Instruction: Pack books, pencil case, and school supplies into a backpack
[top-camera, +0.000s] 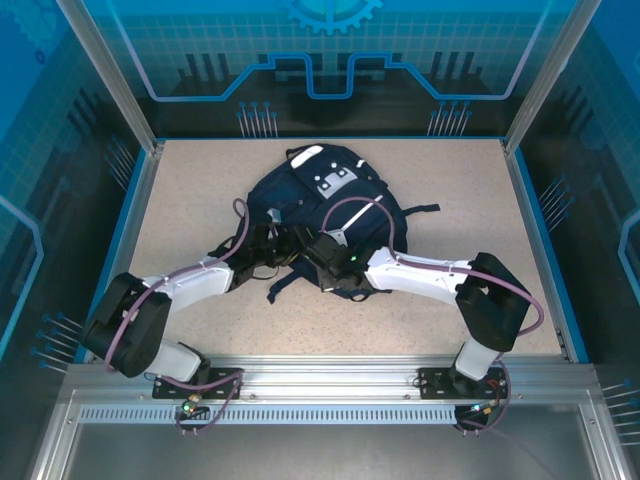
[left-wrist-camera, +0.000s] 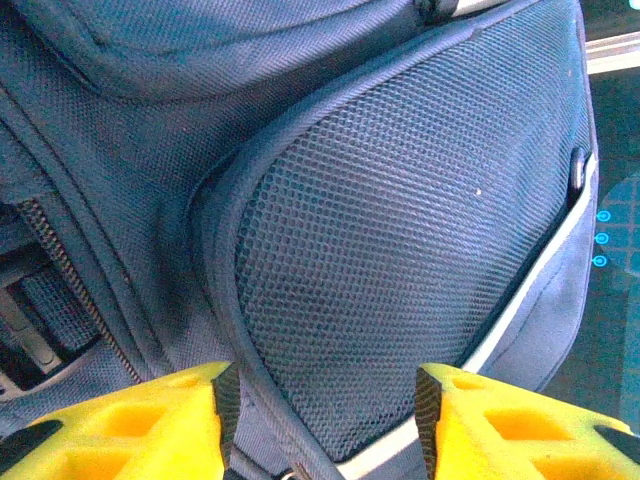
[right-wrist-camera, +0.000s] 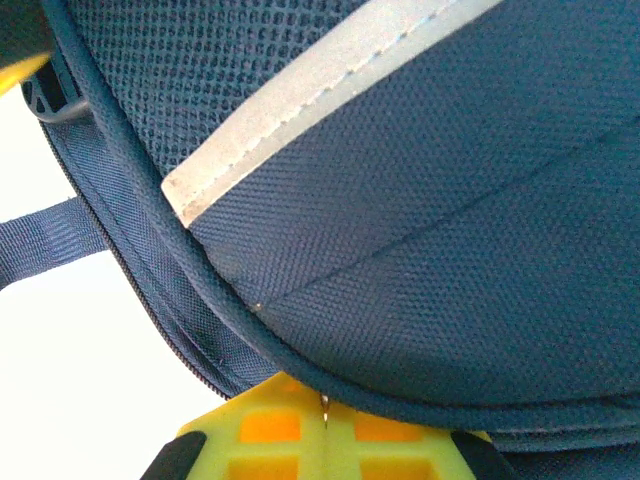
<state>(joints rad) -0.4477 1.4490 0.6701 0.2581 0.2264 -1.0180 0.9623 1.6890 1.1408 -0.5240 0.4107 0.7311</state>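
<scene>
Between the left jaws, which are standing about half apart, the navy backpack (left-wrist-camera: 120, 150) is showing me its mesh side pocket (left-wrist-camera: 400, 270). One yellow finger (left-wrist-camera: 130, 425) is sitting on each side of the pocket's piped lower edge, and I cannot tell whether either is pressing on it yet. Just beyond the right jaws, which are pressed together tip to tip, a piped seam (right-wrist-camera: 150, 215) is crossing right at the fingertips (right-wrist-camera: 280, 425). I am not seeing whether any cloth is caught between them. Past that seam a white reflective stripe (right-wrist-camera: 320, 90) is slanting away, and a loose strap (right-wrist-camera: 40, 245) is trailing off to the jaws' left.

From above, the pack is lying flat on the bench (top-camera: 190, 200), directly ahead of both sets of jaws. Its long axis is running away from them, with its white patches (top-camera: 335, 182) at the far end and its strap end nearest the jaws.

I am judging it soft and floppy: the cloth is likely to bunch, sag and slip out of a shallow pinch. I am favouring the piping or a zipper edge, which look firmer than the mesh. I am expecting one hold to lift only a flap, not the whole bag.
</scene>
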